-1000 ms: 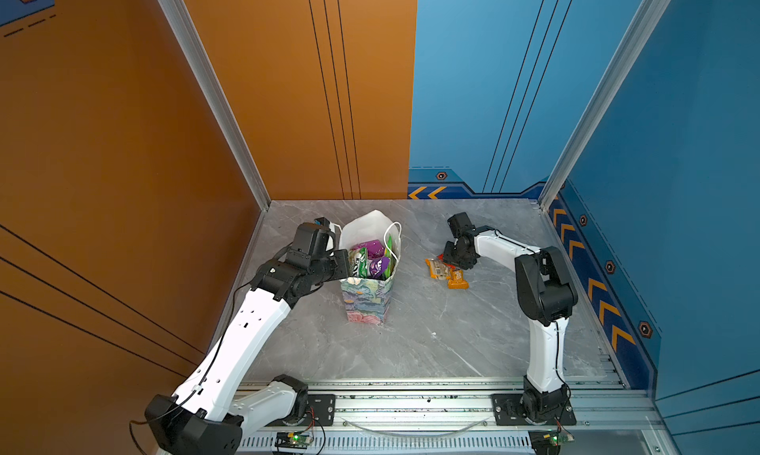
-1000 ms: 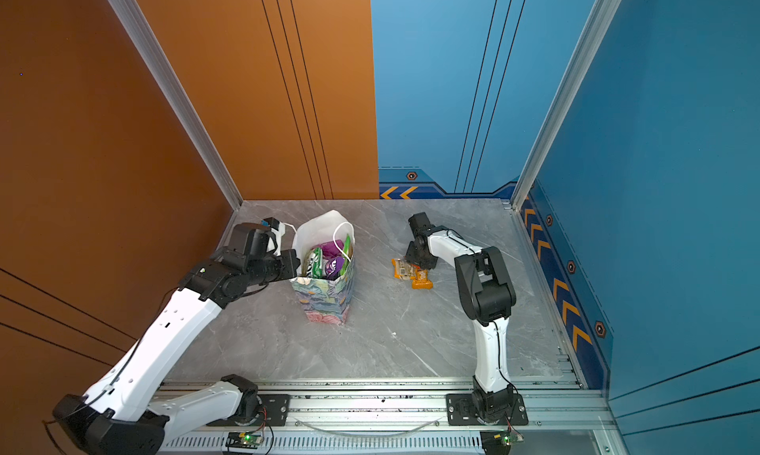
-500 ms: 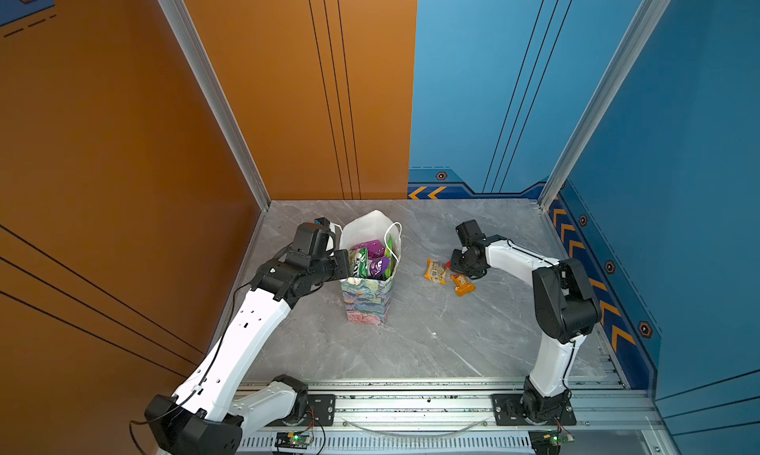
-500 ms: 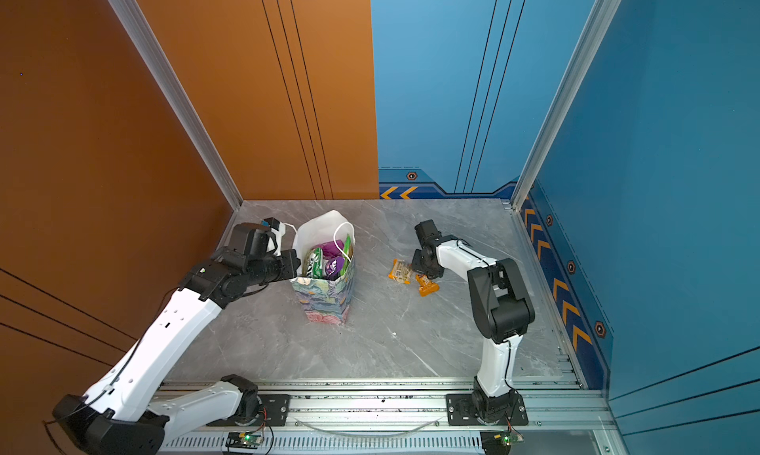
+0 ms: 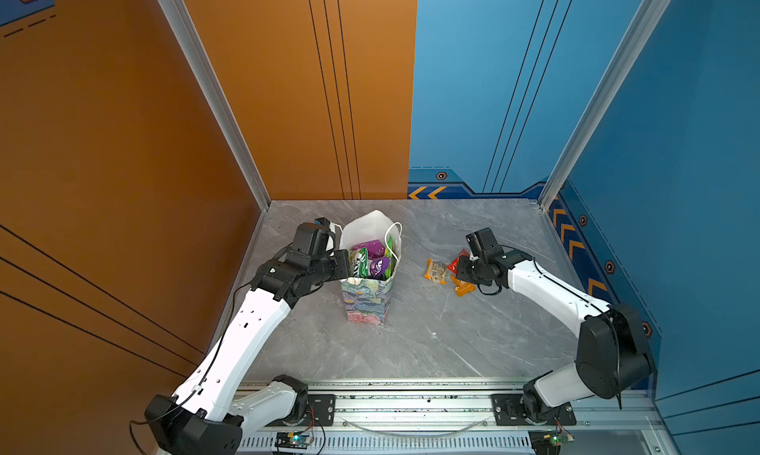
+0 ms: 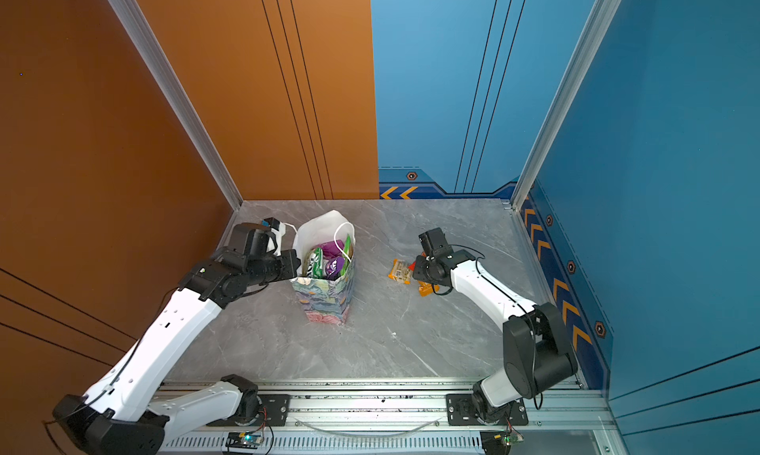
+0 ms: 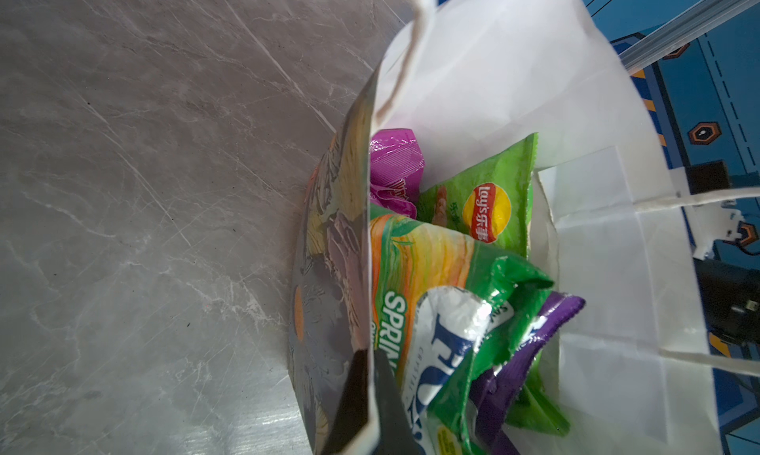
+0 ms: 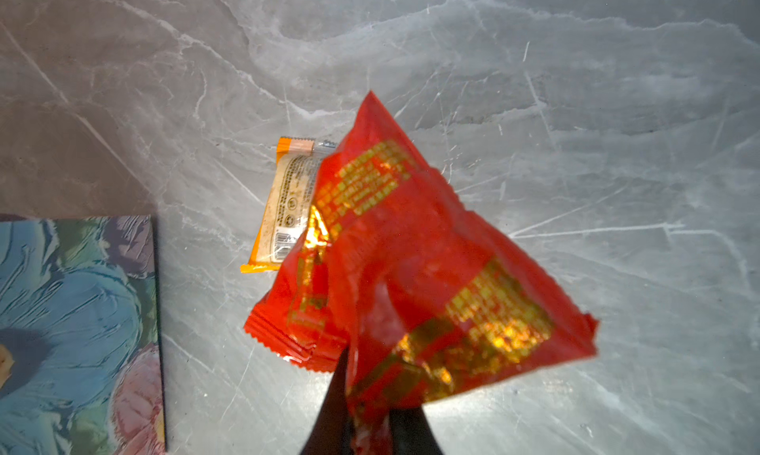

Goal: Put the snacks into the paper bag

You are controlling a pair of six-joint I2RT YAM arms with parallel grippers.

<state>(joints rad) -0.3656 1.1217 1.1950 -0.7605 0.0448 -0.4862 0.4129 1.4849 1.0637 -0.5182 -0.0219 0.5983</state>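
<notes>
left gripper pinched on paper bag rim, bag upright on desk, snacks inside | right gripper clamped on red packet, partly covering orange packet lying on desk

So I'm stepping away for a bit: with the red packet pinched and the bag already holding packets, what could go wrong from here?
The right hand pinches the red packet only by an edge; the slick wrapper could slip out in transit.
The paper bag is crowded, packets standing close to its rim, so the red one may catch and fall outside.
The left hand holds just one wall; a push could tip the bag.
</notes>
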